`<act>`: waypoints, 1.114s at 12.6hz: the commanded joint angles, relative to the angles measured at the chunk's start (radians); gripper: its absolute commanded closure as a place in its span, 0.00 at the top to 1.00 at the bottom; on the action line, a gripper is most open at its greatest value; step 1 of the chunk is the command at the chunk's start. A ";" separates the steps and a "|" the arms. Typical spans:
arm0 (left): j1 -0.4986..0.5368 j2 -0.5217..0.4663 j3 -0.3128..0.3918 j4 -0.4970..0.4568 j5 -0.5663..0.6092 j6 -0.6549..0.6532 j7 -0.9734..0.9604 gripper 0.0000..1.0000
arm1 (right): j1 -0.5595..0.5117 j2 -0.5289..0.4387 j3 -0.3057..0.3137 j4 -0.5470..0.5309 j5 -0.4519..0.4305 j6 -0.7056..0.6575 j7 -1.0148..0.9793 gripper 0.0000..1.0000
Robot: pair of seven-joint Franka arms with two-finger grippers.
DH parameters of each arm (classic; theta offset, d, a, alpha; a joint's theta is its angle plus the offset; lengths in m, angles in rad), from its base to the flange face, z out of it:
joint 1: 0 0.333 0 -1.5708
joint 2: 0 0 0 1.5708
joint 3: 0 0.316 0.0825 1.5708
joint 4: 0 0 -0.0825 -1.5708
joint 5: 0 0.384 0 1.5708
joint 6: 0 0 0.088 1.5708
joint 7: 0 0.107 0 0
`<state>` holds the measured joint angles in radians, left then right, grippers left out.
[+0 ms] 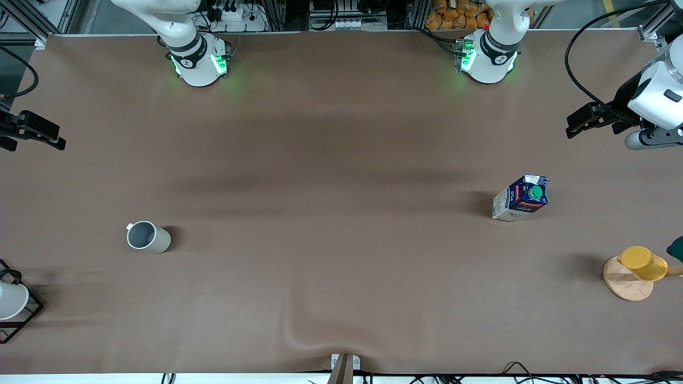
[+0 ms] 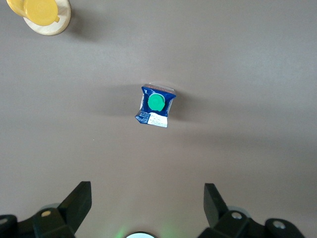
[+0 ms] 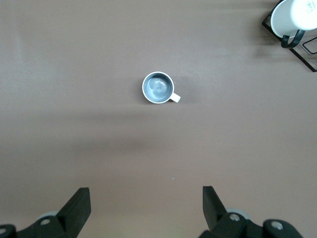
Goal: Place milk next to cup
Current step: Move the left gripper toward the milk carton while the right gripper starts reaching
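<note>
- brown paper-covered table (image 1: 341,160) fills the front view, both white arm bases along its top edge
- left gripper (image 2: 147,203) is up in the air at the left arm's end of the table, black fingers (image 2: 79,201) spread wide, nothing between them; the carton shows below it in the left wrist view
- right gripper (image 3: 146,206) is up in the air at the right arm's end, fingers (image 3: 78,203) spread apart, holding nothing; the mug shows below it in the right wrist view
- round light wooden stand (image 1: 627,280) with a yellow plastic cup (image 1: 643,263) on it, at the left arm's end, nearer the front camera than the carton
- black wire rack (image 1: 18,314) holding a white cup (image 1: 10,300), at the right arm's end, near the table's edge
- small gable-top milk carton (image 1: 520,198), dark blue with red band and round green cap, stands upright on the table toward the left arm's end, touching nothing
- pale grey-beige cylindrical mug (image 1: 148,237) with small side handle and grey inside, upright toward the right arm's end, well apart from the milk carton
</note>
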<state>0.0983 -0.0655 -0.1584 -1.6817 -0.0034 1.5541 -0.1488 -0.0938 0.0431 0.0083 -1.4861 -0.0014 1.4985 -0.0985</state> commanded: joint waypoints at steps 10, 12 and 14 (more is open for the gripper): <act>-0.005 0.075 -0.016 0.080 0.048 -0.046 0.012 1.00 | -0.014 -0.002 0.013 0.000 0.001 0.002 -0.006 1.00; 0.003 0.079 -0.020 0.080 0.033 -0.043 0.011 1.00 | -0.012 -0.002 0.015 0.000 0.001 0.002 -0.006 1.00; 0.008 0.093 -0.021 0.065 0.023 -0.020 0.014 1.00 | -0.012 -0.002 0.015 0.001 0.003 0.005 -0.006 1.00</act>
<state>0.0964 0.0108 -0.1710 -1.6249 0.0173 1.5294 -0.1467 -0.0938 0.0432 0.0109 -1.4861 -0.0011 1.4988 -0.0985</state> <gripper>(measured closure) 0.000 0.000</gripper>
